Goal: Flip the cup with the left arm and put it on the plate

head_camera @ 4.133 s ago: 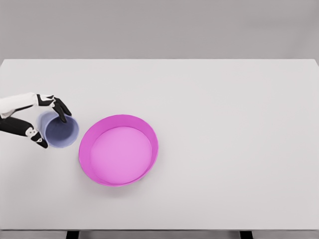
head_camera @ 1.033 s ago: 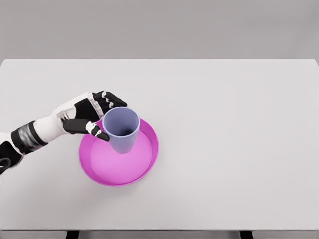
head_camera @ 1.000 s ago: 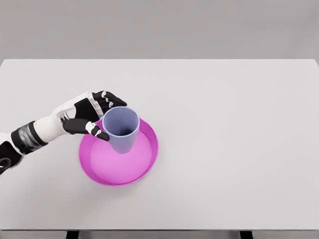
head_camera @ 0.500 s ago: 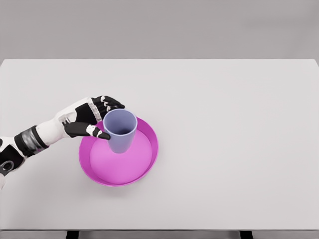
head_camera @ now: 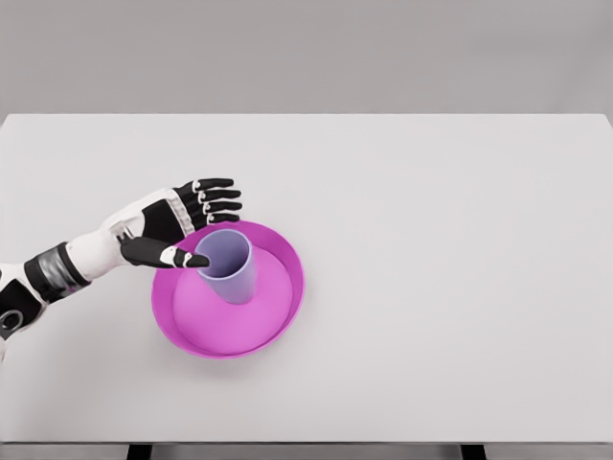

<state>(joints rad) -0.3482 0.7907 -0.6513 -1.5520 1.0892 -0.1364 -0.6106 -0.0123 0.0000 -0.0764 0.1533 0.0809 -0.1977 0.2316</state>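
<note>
Cup [head_camera: 230,265] sits mouth-up inside the plate [head_camera: 287,287] toward 10 o'clock, left hand [head_camera: 172,222] beside it with fingers spread, gripping nothing — release step, next probably just retracting clear.

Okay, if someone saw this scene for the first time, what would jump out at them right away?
The bright pink plate, left of the middle of the white table, grabs the eye first. A lavender cup stands mouth up in its upper left part. Just left of it the left hand is open, fingers spread, the thumb tip close to the cup's rim.
</note>
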